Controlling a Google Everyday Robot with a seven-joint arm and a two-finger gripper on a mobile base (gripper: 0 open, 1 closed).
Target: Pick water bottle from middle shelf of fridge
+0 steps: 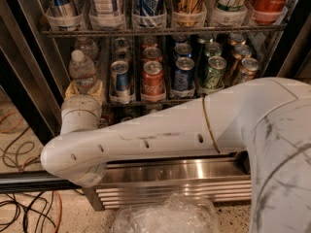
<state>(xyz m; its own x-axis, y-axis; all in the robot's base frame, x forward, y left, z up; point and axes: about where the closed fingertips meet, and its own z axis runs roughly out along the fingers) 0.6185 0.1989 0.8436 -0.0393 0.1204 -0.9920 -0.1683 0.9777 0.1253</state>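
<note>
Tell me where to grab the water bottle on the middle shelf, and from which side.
Probably grip the water bottle by its ribbed body, straight from the front: it stands upright at the left end of the shelf, with cans close on its right. The gripper is at its lower part.

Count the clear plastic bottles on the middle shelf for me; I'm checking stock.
2: the water bottle at the left lane's front, with the gripper at its base, and a second bottle behind it. Others may be hidden further back.

Upright water bottle, middle shelf left; end effector at base.
</note>
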